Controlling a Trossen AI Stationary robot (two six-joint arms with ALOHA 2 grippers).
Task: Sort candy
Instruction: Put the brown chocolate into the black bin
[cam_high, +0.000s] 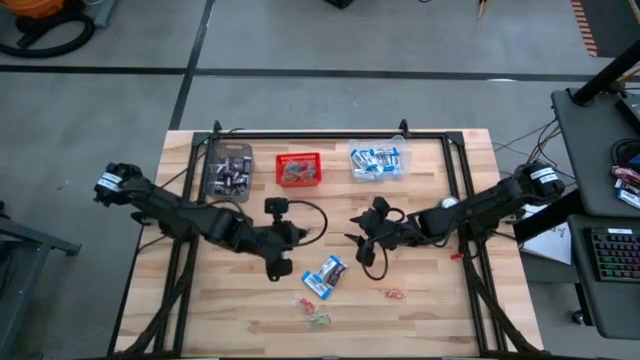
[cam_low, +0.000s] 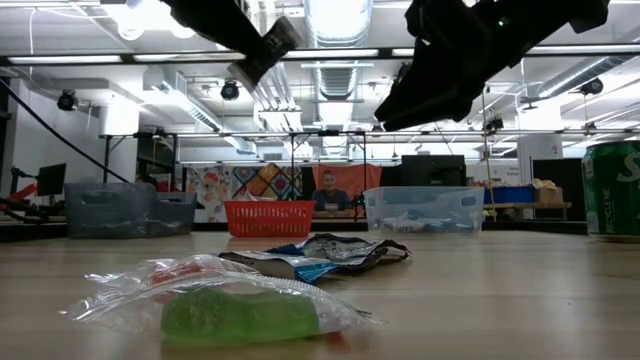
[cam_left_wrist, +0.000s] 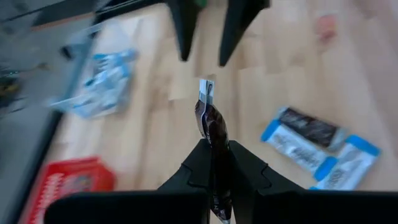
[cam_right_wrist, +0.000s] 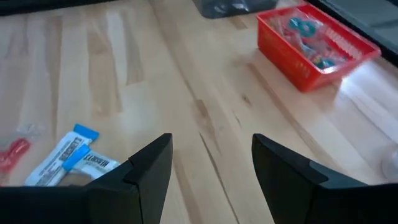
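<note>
Above the table's middle, your left gripper (cam_left_wrist: 212, 163) was clamped on a dark brown mini bar (cam_left_wrist: 211, 124), clear of the wood. Your right gripper (cam_right_wrist: 211, 165) hung nearby with fingers spread, empty, while blue-and-white packets (cam_high: 326, 276) lay between them toward the front edge.

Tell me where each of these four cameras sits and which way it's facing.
High view: above the table, looking straight down; both arms, left pincer, right pincer.
Low view: at tabletop height, looking level across at the red basket; arms hang in from above.
Left wrist view: on the left arm, looking past its shut fingers pinching a dark brown bar.
Right wrist view: on the right arm, past its open fingers.
Shared: the blue-and-white packets show in all views.
</note>
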